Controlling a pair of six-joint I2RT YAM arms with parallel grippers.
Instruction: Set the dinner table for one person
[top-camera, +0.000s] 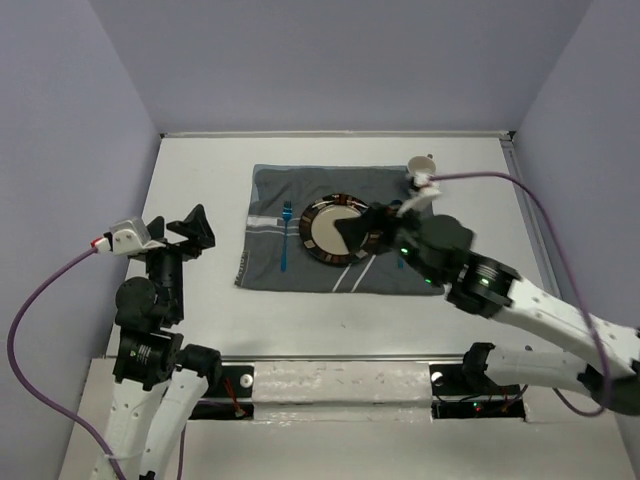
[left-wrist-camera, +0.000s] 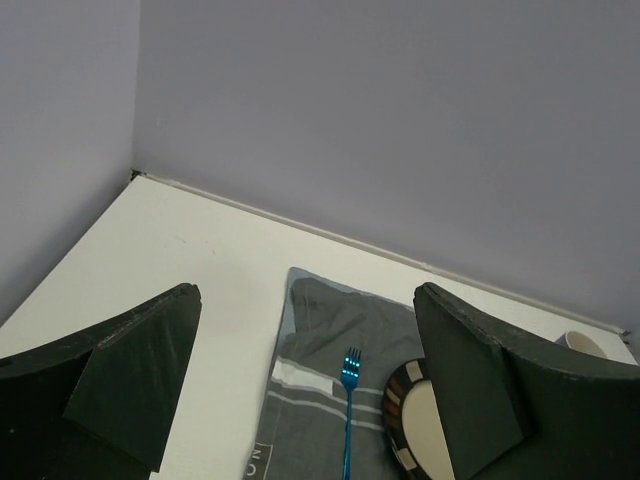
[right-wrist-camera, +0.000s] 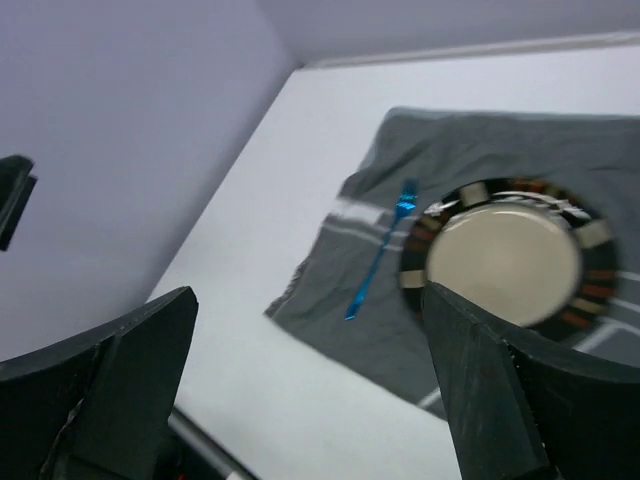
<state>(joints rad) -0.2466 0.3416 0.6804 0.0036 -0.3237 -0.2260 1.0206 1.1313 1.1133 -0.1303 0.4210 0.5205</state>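
The white dinner table (top-camera: 205, 325) carries a dark grey cloth with white stripes (top-camera: 290, 180). On the cloth lie a round plate with a dark patterned rim (top-camera: 325, 232) and, to its left, a blue fork (top-camera: 286, 238). A white cup (top-camera: 422, 164) stands at the cloth's far right corner. My right gripper (top-camera: 364, 228) hangs open and empty above the plate's right side; its wrist view shows the plate (right-wrist-camera: 505, 262) and the fork (right-wrist-camera: 380, 262). My left gripper (top-camera: 190, 232) is open and empty, left of the cloth, above bare table.
Pale lavender walls (top-camera: 330, 60) close the table on three sides. A metal rail (top-camera: 330, 375) runs along the near edge by the arm bases. The right arm covers the cloth's right part. The left wrist view shows the fork (left-wrist-camera: 348, 410) and the cup's rim (left-wrist-camera: 585, 343).
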